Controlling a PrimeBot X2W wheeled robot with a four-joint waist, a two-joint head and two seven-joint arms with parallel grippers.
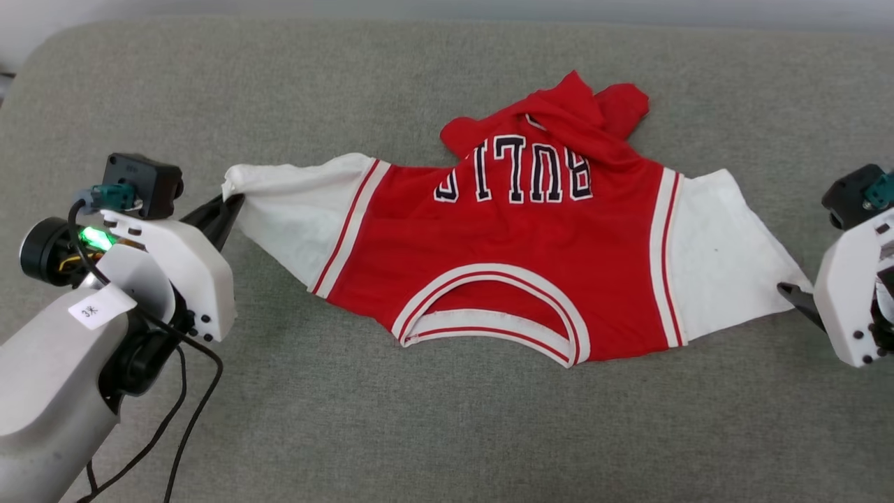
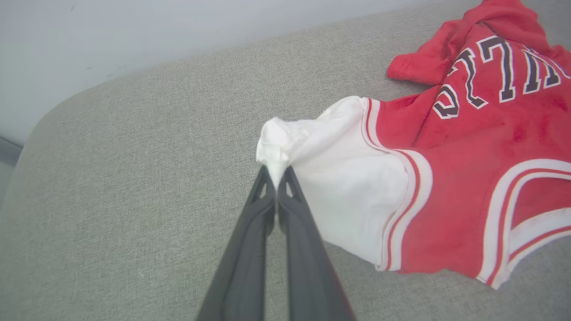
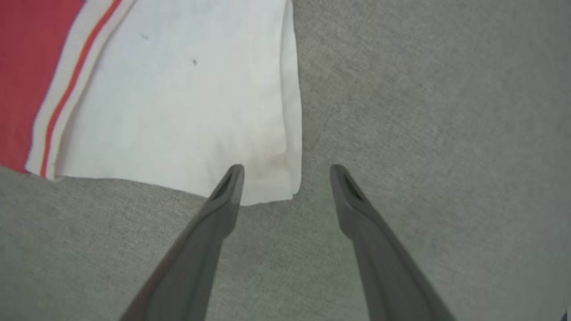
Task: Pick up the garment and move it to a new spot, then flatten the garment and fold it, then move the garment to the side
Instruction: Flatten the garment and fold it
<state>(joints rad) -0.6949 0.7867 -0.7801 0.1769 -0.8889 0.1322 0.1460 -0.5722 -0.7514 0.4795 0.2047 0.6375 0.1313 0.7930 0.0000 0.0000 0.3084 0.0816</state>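
Two dark fingers of the left gripper [image 2: 276,173] are pinching the bunched white sleeve tip of the red Bulls jersey [image 1: 531,265]. The right gripper [image 3: 285,171] is gaping wide, holding nothing, its fingertips either side of the other sleeve's corner. The jersey is lying stretched between them, its far hem crumpled, on a grey fabric cushion [image 1: 447,433] with open cloth all round, under a pale wall [image 2: 134,35].

A grey-green woven fabric surface [image 1: 433,433], probably a sofa seat or a padded cushion, spreads from near to far. Its far left corner [image 2: 49,117] is rounded. Beyond the far edge stands a plain pale wall [image 2: 134,35], with a darker grey strip [image 2: 7,154] at its foot on the left.
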